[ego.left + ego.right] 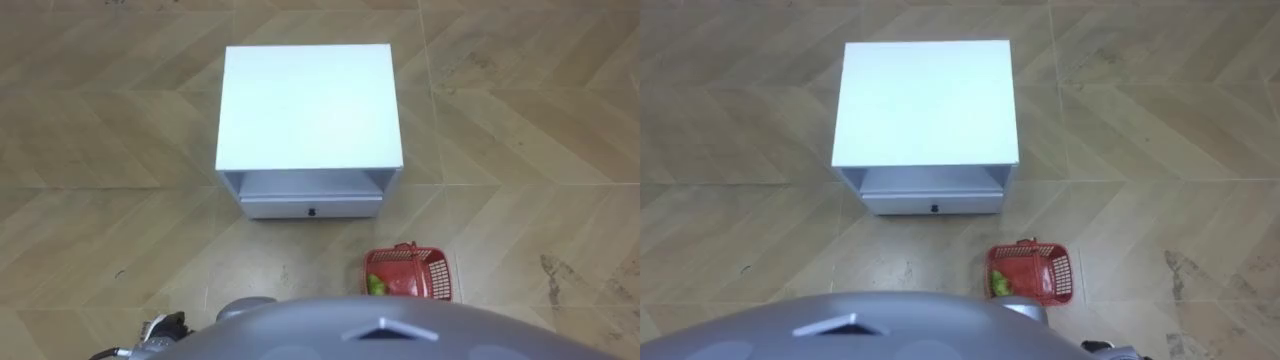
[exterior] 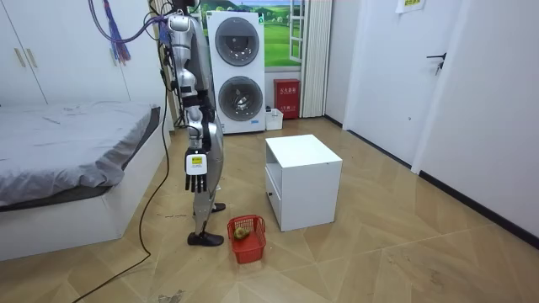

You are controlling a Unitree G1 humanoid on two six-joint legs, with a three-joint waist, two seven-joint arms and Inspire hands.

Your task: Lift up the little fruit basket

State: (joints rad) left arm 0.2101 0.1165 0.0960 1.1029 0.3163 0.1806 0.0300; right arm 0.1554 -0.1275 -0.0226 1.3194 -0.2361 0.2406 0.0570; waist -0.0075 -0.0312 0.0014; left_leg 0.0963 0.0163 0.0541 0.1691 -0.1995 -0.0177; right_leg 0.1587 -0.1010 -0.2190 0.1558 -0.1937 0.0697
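My right hand (image 2: 195, 164) hung open and empty; I judged a deep crouch necessary for the fruit basket (image 1: 435, 278) ahead to my right.

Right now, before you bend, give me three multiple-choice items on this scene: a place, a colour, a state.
1. Where is the basket? A on a chair; B on the floor; C in a hand.
2. Basket colour? A red; B blue; C white.
3. The cabinet drawer is: A pulled out; B missing; C shut.
Answers: 1 B, it sits on the floor before the robot. 2 A, its mesh walls are red. 3 C, its front lies flush.
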